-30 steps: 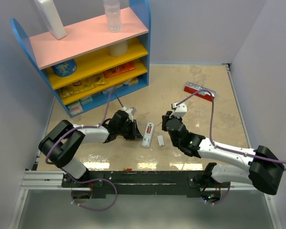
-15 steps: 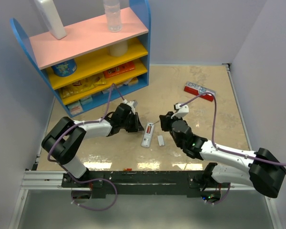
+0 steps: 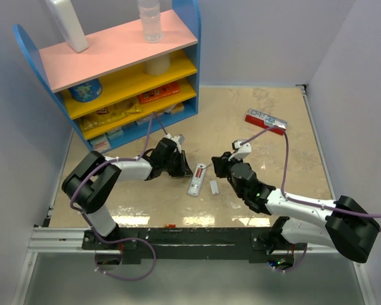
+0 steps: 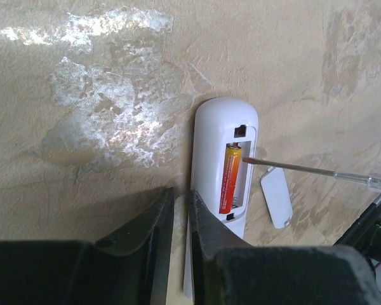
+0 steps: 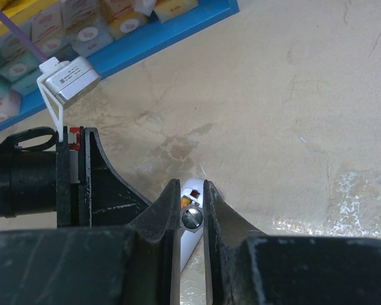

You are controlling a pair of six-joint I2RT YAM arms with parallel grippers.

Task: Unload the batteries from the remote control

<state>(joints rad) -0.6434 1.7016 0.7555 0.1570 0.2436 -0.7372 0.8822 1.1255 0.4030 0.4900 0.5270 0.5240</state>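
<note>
The white remote control (image 3: 197, 180) lies back-up between both arms, its bay open. In the left wrist view one red-orange battery (image 4: 232, 178) sits in the bay's left slot of the remote (image 4: 216, 136); the slot beside it looks empty. The loose white cover (image 4: 276, 197) lies just right of the remote. My right gripper (image 5: 192, 190) is shut on a screwdriver (image 5: 192, 217), and the shaft (image 4: 305, 169) reaches in with its tip at the bay's top end. My left gripper (image 4: 180, 194) is shut on nothing, its right finger against the remote's left side.
A blue shelf unit (image 3: 114, 76) with packets and bottles fills the back left. A red-and-white flat box (image 3: 265, 121) lies at the back right. A tiny red-orange piece (image 3: 169, 225) rests at the table's front edge by the rail.
The left gripper has edged toward the back, along the remote's side. The right gripper has shifted a little left and down with the screwdriver. The remote and cover have stayed put.
</note>
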